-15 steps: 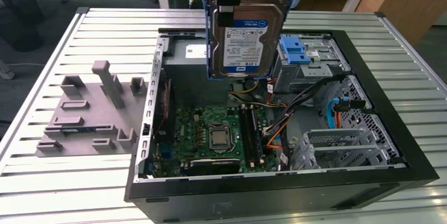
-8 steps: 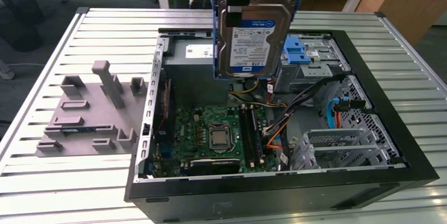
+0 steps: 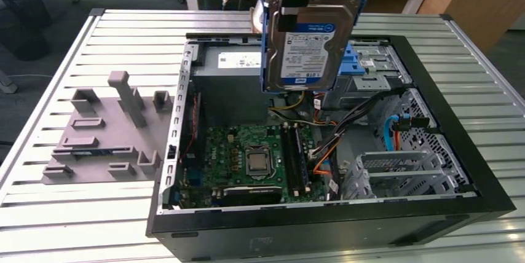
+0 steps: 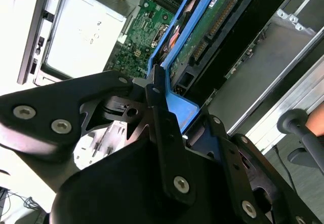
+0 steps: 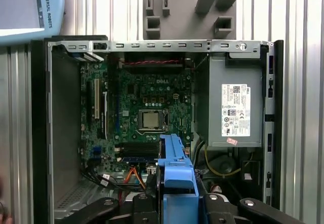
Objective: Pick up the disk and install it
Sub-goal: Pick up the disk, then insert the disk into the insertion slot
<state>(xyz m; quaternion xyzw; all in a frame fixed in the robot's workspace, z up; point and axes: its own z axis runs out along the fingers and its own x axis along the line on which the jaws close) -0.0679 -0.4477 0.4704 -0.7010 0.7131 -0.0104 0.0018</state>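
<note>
Exterior view: grey fixture plate sits at 9 o'clock of the open PC case. My gripper is clamped on the disk, which hangs upright over the case's 12 o'clock end. The power supply is at its 9 o'clock.

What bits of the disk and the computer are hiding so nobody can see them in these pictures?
- Exterior view: the disk, held up by the gripper, covers the part of the computer case behind it. The top edge cuts off the arm.
- Second wrist view: the gripper's black body hides the disk's near end.
- First wrist view: the disk is seen edge-on, so its label is hidden.
</note>
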